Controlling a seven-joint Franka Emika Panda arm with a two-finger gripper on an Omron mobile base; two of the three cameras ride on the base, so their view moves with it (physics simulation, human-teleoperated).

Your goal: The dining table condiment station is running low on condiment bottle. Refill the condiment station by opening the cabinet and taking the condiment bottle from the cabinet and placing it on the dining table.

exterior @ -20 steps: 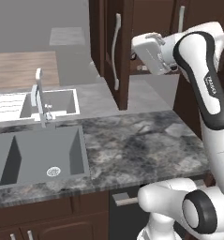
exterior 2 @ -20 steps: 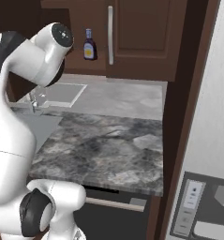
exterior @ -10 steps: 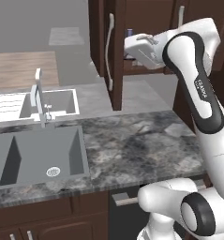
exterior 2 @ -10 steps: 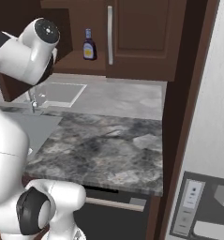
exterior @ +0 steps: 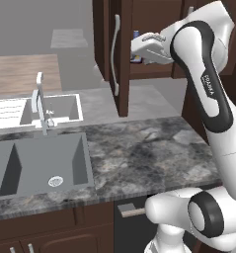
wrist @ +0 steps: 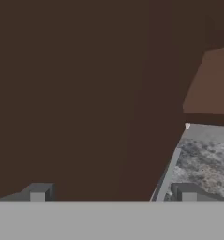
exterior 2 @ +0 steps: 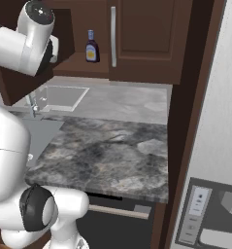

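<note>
The condiment bottle (exterior 2: 91, 47), dark with a pale label, stands upright on the shelf of the cabinet (exterior 2: 146, 44). In the left base view only slivers of the condiment bottle (exterior: 136, 35) peek out behind my hand. The cabinet's left door (exterior: 121, 64) stands swung out, its curved silver handle (exterior: 114, 54) facing the sink. My gripper (exterior: 139, 49) hovers in the opening just right of that door, in front of the bottle. Seen from the hand, my gripper (wrist: 112, 192) is open, its fingertips (wrist: 38, 192) wide apart against the brown door face with nothing between them. The dining table is partly in view beyond the sink.
The cabinet's right door (exterior 2: 137, 34) is closed, with a long handle (exterior 2: 112, 36). Below lies a marbled stone counter (exterior: 149, 153) with a sink (exterior: 40, 163) and tap (exterior: 40, 101) to the left. A tall pale appliance (exterior 2: 214, 146) stands at the right.
The cabinet door swung a little further open to the left. My hand moved left with it and now covers most of the bottle in the left base view.
</note>
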